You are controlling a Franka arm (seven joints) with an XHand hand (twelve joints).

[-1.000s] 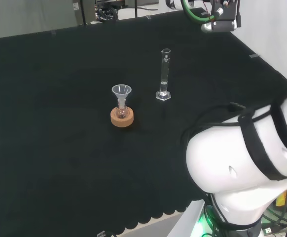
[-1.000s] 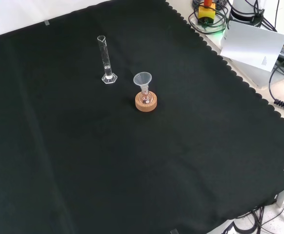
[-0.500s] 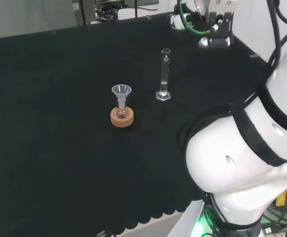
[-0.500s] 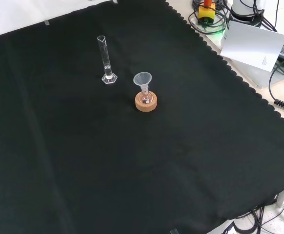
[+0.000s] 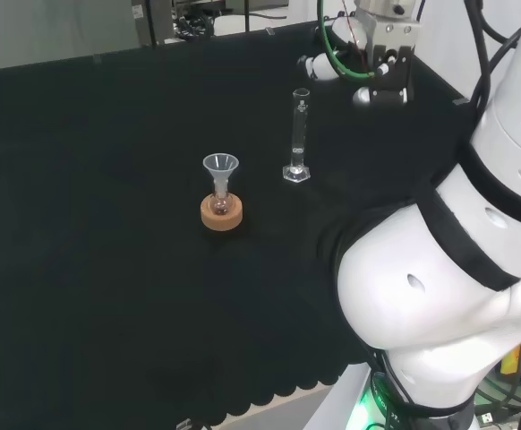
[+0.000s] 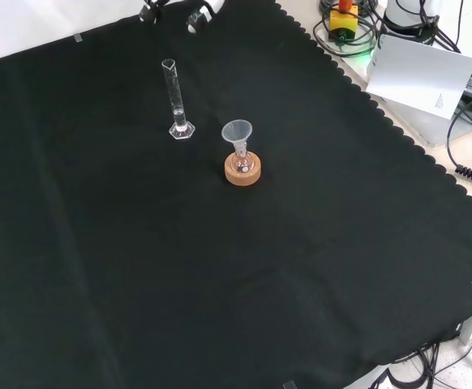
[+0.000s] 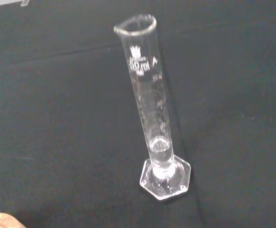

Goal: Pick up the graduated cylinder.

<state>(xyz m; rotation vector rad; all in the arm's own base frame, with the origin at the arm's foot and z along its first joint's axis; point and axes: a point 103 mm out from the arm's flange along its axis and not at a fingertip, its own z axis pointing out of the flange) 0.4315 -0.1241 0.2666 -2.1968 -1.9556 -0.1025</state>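
Observation:
The graduated cylinder is clear glass with a hexagonal foot and stands upright on the black cloth. In the front view the cylinder stands left of and behind the funnel. The wrist view looks down on the cylinder, which holds a little clear liquid. The hand hangs above and to the right of the cylinder's top, apart from it. Two pale fingertips reach in at the front view's top, spread apart with nothing between them.
A small flask with a clear funnel in its neck sits on a cork ring, left of and nearer than the cylinder in the head view. The cork ring is some way from the cylinder's foot. The arm's white links stand at the right.
The hand has come down and moved left in the head view, closer to the cylinder's top, and its fingertips have entered the front view's top. The cylinder and funnel have not moved.

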